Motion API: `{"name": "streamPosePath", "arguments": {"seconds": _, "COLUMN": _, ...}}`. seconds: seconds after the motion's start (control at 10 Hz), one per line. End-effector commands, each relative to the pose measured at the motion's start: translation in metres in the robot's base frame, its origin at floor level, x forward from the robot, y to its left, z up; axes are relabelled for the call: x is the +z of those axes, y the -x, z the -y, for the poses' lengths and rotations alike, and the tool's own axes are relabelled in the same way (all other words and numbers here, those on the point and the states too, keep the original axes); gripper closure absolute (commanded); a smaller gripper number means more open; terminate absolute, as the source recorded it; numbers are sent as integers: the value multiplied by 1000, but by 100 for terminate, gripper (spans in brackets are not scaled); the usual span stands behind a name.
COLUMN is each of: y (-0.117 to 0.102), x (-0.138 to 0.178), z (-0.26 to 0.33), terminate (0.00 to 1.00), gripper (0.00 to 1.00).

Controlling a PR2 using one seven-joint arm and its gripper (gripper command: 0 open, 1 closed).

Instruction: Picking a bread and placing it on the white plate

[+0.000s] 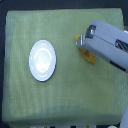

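The white plate lies bare on the green cloth toward the exterior view's left. The bread is a golden-orange roll to the plate's right, mostly covered by my arm, with only its ends showing above and below the gripper. My gripper reaches in from the exterior view's right and sits directly over the bread. Its fingers are only partly hidden by the grey-white gripper body, so how the jaws stand and whether they touch the bread cannot be seen.
A green cloth covers the whole table. My arm slants in from the right edge. Small dark and white objects show at the bottom edge, beyond the cloth.
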Motion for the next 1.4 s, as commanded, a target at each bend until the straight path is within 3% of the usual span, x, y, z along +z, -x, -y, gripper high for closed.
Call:
{"name": "streamPosePath", "arguments": {"seconds": 0.0, "y": -1, "x": 2, "z": -2, "terminate": 0, "gripper": 100}}
{"name": "streamPosePath", "arguments": {"seconds": 1.3, "y": -22, "x": 22, "z": 13, "terminate": 0, "gripper": 100}}
